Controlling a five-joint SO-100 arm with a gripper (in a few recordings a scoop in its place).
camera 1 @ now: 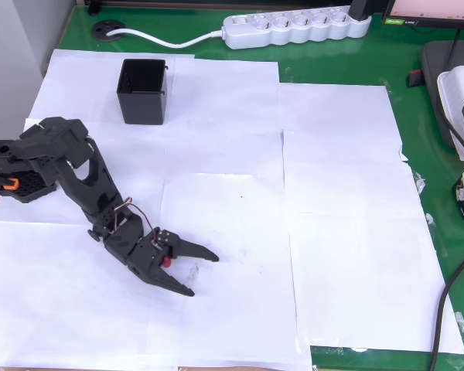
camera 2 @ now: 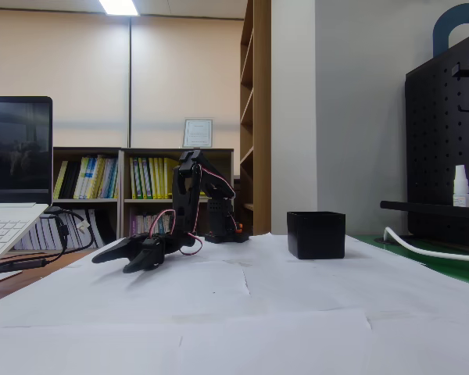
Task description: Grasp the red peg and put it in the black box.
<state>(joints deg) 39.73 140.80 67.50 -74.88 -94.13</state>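
The black box stands open-topped on the white paper at the back left of the overhead view, and in the fixed view the black box sits right of the arm. My gripper is low over the paper at the front left, well away from the box, its jaws spread wide. The red peg shows as a tiny red spot between the two fingers, close to their root; I cannot tell whether they touch it. In the fixed view my gripper hovers just above the sheet, pointing left.
White paper sheets cover a green mat. A white power strip with its cable lies along the back edge. Devices and a dark cable sit at the right edge. A laptop stands left in the fixed view.
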